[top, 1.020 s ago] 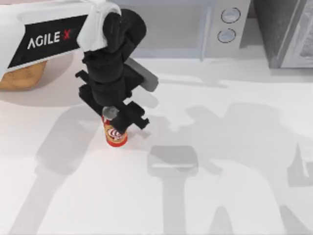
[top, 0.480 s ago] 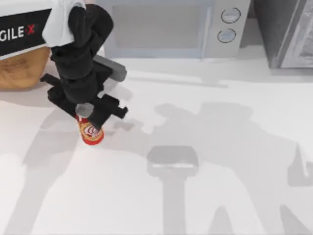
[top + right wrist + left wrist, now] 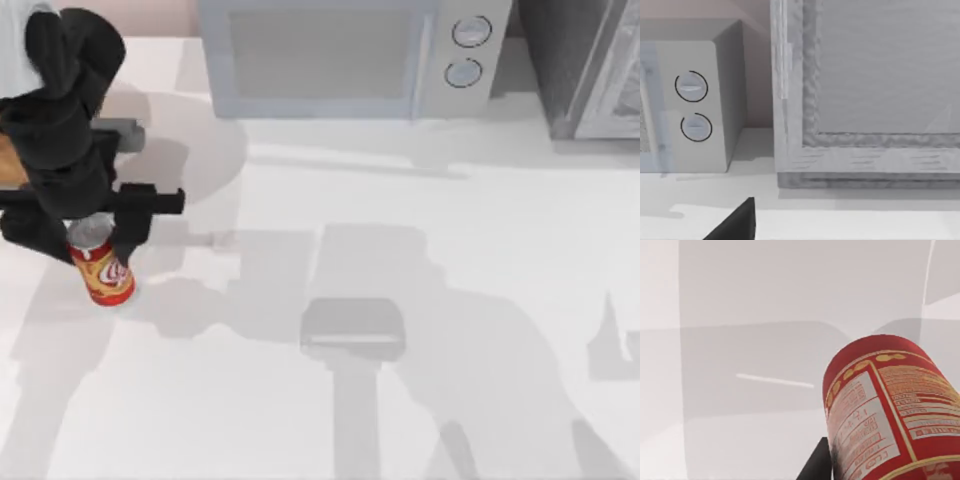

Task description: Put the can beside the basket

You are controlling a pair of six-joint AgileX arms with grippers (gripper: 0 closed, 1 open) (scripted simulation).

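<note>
A glossy printed skin of red and orange-yellow is shown on the can (image 3: 103, 276), topped by a dull silver metal lid. It is clamped by the left gripper (image 3: 85, 240), made of matt black plastic. The table (image 3: 420, 330) is finished in smooth matt white. The microwave (image 3: 350, 55) is cased in smooth pale grey, with a faintly glazed door.
</note>
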